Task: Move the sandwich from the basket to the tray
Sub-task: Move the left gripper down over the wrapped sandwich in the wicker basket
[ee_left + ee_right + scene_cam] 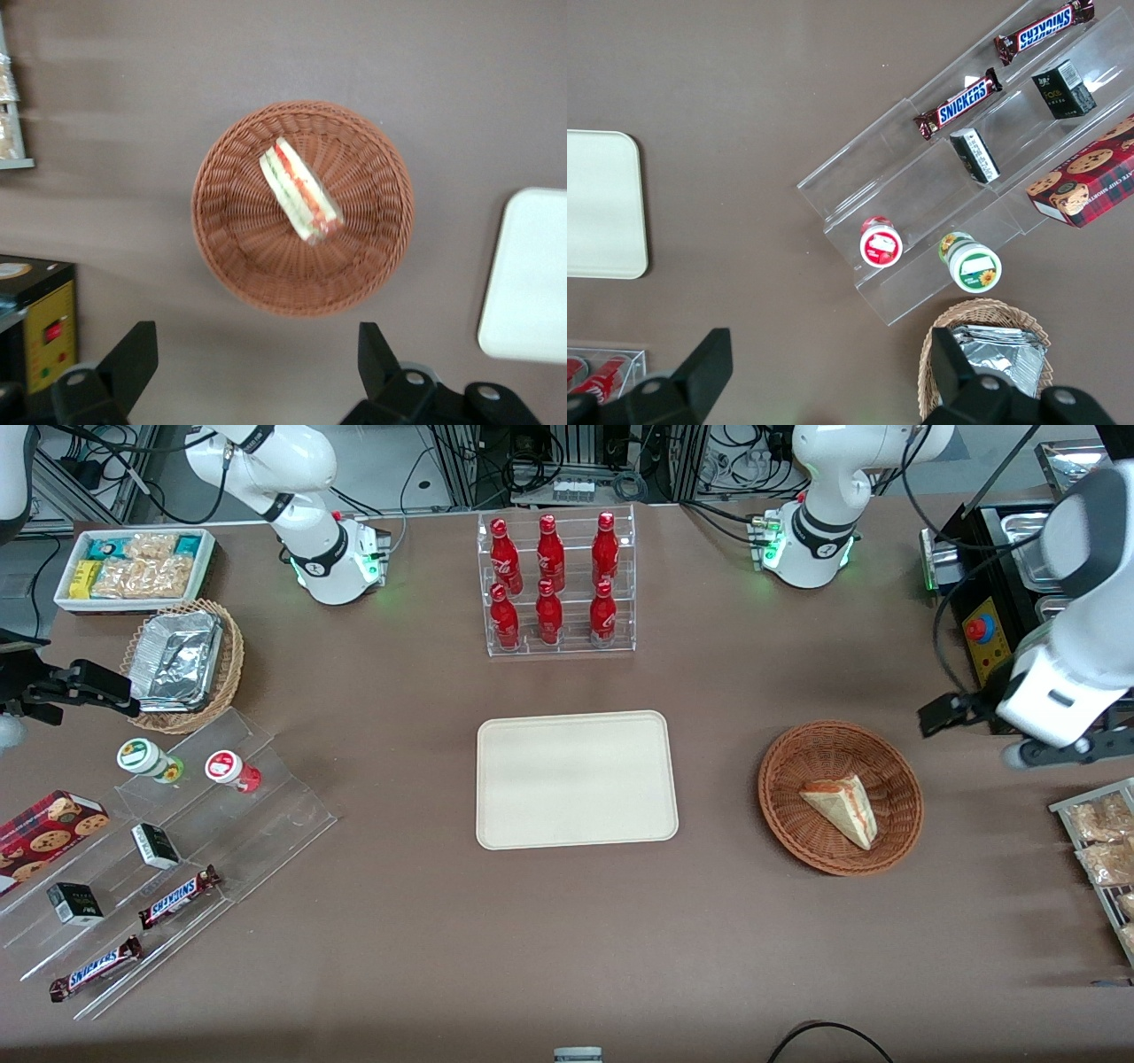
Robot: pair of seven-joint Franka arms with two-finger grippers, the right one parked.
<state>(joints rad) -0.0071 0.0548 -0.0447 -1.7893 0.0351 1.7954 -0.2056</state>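
Observation:
The sandwich is a tan wedge with red and green filling, lying in the round reddish-brown wicker basket. The cream tray lies flat and bare at the table's middle, beside the basket toward the parked arm's end. My left gripper hangs open and empty high above the table, beside the basket toward the working arm's end. The left wrist view shows the sandwich in the basket, the tray's edge, and my gripper with both black fingers wide apart, clear of the basket's rim.
A clear rack of red bottles stands farther from the camera than the tray. A black control box with a red button and a rack of snack packets sit at the working arm's end. A foil-pan basket and acrylic steps lie at the parked arm's end.

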